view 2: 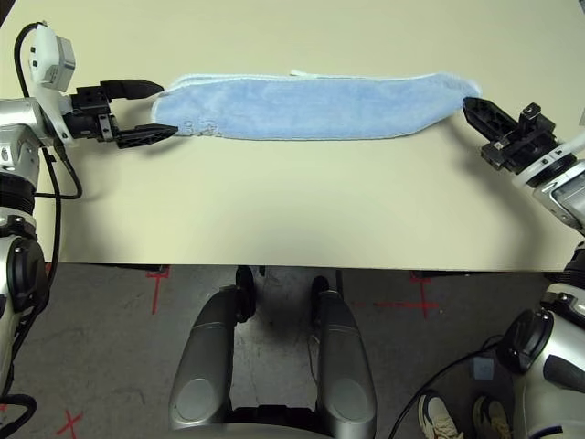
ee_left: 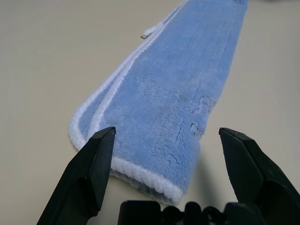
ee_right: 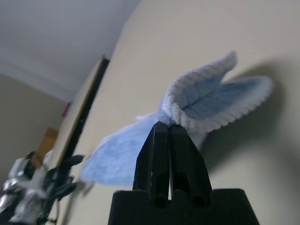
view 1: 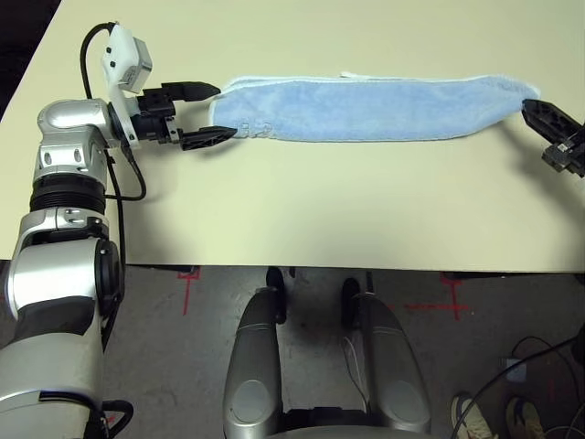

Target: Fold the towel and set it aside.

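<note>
Two layers of towel (view 1: pixel 366 108) are lying along the worktop (view 1: pixel 320 210), soft and light. Our right fingers (view 2: pixel 475 108) are pinching one end; left fingers (view 1: pixel 215 112), spread, are bracketing the other.

No text, label, brand or number can be read anywhere. The towel (view 1: pixel 366 108) shows plain blue pile with white edging and no legible lettering. The floor below the counter (view 1: pixel 320 219) carries red cross-shaped tape marks (view 1: pixel 187 279), which are signs without any words.
</note>
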